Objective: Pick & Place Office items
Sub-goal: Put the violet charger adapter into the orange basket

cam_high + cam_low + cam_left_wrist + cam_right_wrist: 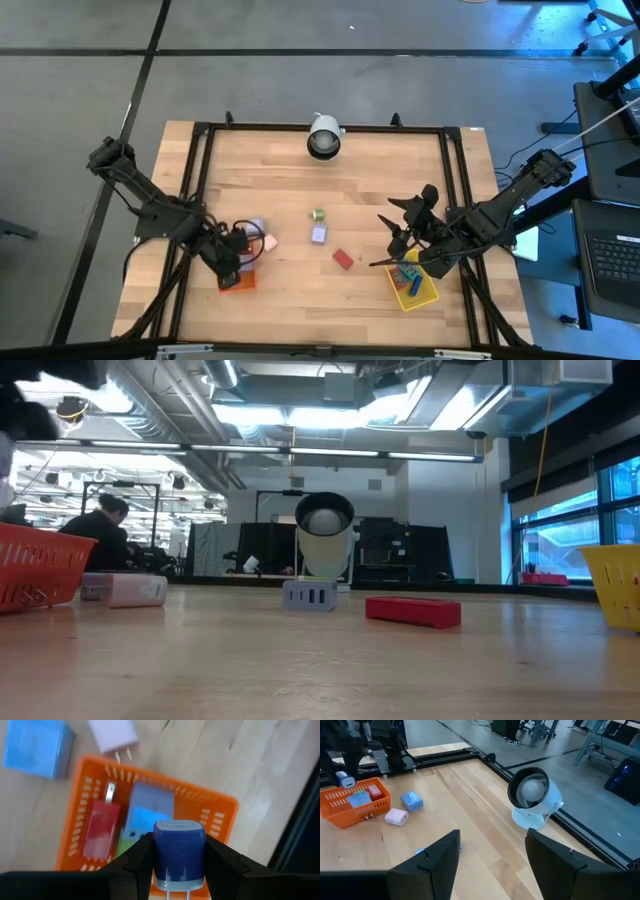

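My left gripper (230, 262) is shut on a dark blue plug-like block (179, 851) and hangs over the orange tray (220, 812) near the table's left front. A red piece (102, 827), a lilac piece (150, 797), a light blue piece (145, 817) and a green one (124, 846) lie in that tray. Just outside it, a light blue block (36, 747) and a pink block (112, 734) rest flat on the table. Mid-table lie a green piece (318, 214), a lilac piece (319, 234) and a red piece (344, 258). My right gripper (492, 865) is open, raised beside the yellow tray (412, 285). My left gripper pinches the dark blue block between its two fingers (137, 860), one on each opposite side face (161, 851). It comes from above, pointing down. The block is lifted clear over the orange tray, and its two metal prongs (175, 895) point back toward the wrist.
A white round lamp (323, 136) stands at the table's far edge. A black frame (200, 150) runs around the tabletop. The yellow tray holds blue and red pieces (405, 275). In the low view a person (100, 530) sits in the room behind the table.
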Motion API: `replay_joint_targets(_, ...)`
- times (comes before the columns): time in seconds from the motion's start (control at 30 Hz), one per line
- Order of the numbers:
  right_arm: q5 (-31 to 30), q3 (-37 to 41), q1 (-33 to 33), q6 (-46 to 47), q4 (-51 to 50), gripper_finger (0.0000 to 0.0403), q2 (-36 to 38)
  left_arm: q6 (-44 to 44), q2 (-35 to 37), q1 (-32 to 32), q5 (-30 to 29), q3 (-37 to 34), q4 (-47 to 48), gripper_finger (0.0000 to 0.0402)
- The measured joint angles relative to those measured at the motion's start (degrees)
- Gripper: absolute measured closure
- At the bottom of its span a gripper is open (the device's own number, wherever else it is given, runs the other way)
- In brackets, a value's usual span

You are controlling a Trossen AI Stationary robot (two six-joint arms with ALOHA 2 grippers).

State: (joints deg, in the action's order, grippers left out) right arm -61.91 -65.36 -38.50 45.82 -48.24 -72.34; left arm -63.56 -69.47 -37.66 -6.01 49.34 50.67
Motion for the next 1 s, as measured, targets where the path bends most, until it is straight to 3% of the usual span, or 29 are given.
replay_joint_targets(0.2,-0.02,0.00,-0.01,0.02,1.17,0.0179,0.00,-2.63,-4.54,-3.49,1.55,-0.57,-0.58,0.0268)
replay_joint_targets(0.53,-0.02,0.00,-0.01,0.13,1.54,0.0179,-0.01,0.70,-13.96,-4.62,4.52,-0.57,-8.11,0.0268)
replay_joint_targets(0.7,0.00,0.02,-0.27,0.13,2.16,0.0179,-0.02,2.87,-15.38,-4.55,5.64,-0.55,-10.72,0.0265)
replay_joint_targets(1.0,-0.02,0.00,-1.50,0.00,2.22,0.0179,-0.01,2.66,-15.39,-3.93,8.35,-0.55,-10.57,0.0212)
